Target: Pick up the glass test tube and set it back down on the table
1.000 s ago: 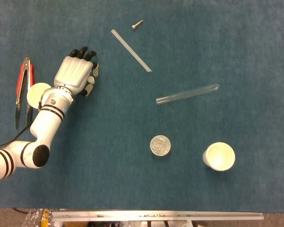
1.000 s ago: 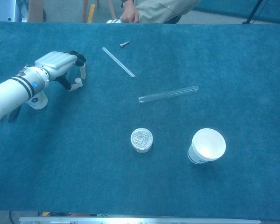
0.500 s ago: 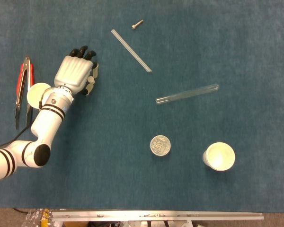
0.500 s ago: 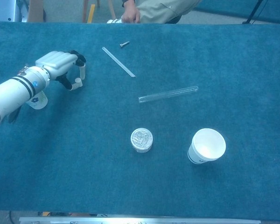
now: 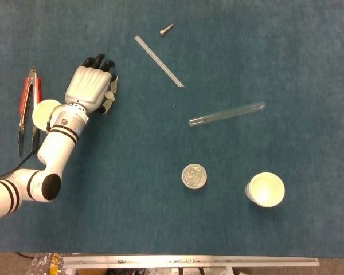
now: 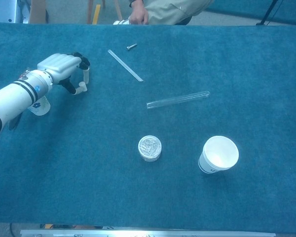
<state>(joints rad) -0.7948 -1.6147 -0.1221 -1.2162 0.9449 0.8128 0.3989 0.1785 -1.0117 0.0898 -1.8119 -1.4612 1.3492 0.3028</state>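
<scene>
Left robot hand (image 5: 90,87) has edged slightly left, fingers loosely curled, holding nothing; clear slender test tube (image 5: 226,114) lies flat on bench (image 5: 286,57).

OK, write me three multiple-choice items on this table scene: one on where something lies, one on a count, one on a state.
1. Where does the glass test tube lie?
A. In the left hand
B. Flat on the table, between the thin clear rod and the white paper cup
C. Standing in the paper cup

2. How many robot hands show in the two views?
A. One
B. Two
C. None

3. What is the left hand doing?
A. Pinching the small screw
B. Gripping the tongs
C. Holding nothing, fingers apart

Answers:
1. B: the tube rests alone on the blue table, below the thin clear rod and above the white paper cup.
2. A: only the left hand appears, at the left in both views.
3. C: nothing sits in its fingers; the small screw and the tongs lie apart from it.
</scene>
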